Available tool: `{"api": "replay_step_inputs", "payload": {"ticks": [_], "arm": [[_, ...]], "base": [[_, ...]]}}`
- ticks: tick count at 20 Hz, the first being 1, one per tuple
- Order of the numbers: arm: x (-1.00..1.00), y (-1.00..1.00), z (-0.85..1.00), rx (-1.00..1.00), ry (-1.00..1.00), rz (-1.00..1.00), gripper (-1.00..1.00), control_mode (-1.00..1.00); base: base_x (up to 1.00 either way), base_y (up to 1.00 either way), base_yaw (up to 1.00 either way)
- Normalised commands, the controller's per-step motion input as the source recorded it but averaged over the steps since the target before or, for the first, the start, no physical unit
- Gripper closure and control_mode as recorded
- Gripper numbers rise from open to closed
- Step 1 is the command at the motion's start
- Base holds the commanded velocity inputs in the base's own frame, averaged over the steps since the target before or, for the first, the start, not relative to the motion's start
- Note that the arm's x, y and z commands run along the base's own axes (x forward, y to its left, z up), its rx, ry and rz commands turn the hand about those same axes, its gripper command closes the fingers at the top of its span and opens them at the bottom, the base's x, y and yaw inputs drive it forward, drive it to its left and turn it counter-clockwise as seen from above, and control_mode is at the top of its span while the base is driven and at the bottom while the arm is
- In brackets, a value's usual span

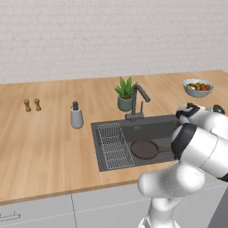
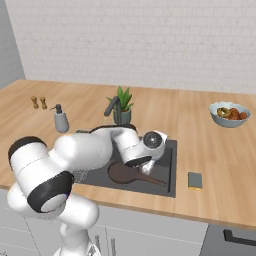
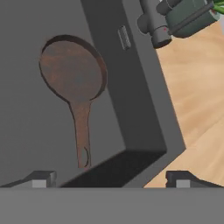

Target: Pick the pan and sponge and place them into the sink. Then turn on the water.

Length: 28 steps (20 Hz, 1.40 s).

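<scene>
the pan [image 1: 144, 148] lies in the sink [image 1: 113, 164]. the gripper [image 3: 111, 178] hangs wide and empty above its handle. no writing can be read; the sponge [image 2: 195, 180] sits on the counter right of the sink.

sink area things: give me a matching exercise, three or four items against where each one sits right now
Column one:
1. round dark brown-black frying pan
2. small yellow sponge with dark green top
3. grey bowl of food
4. grey soap dispenser bottle

Column two:
A. on the counter, left of the dark grey rectangular sink
B. lying flat inside the sink
C. on the counter, just right of the sink
D. far right on the counter, nearer the wall

Pairs: 1-B, 2-C, 3-D, 4-A
</scene>
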Motion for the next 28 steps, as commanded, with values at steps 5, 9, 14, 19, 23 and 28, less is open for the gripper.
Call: {"api": "replay_step_inputs", "payload": {"ticks": [5,9,14,19,23,28], "arm": [[-0.41,-0.29,0.93,0.0,0.04,-0.09,-1.0,-1.0],[-0.48,-0.24,0.73,0.02,0.09,-0.17,-1.0,-1.0],[-0.56,-0.34,0.22,0.12,0.03,-0.44,-1.0,-1.0],[-0.28,-0.11,0.01,0.11,0.06,-0.52,-1.0,-1.0],[-0.04,-0.12,0.0,0.11,0.1,-0.45,-1.0,-1.0],[0.0,-0.36,-0.02,0.17,0.15,-0.21,-1.0,-1.0]], "base": [[0.0,0.0,0.0],[0.0,0.0,0.0],[0.0,0.0,0.0],[0.0,0.0,0.0],[0.0,0.0,0.0],[0.0,0.0,0.0]]}}
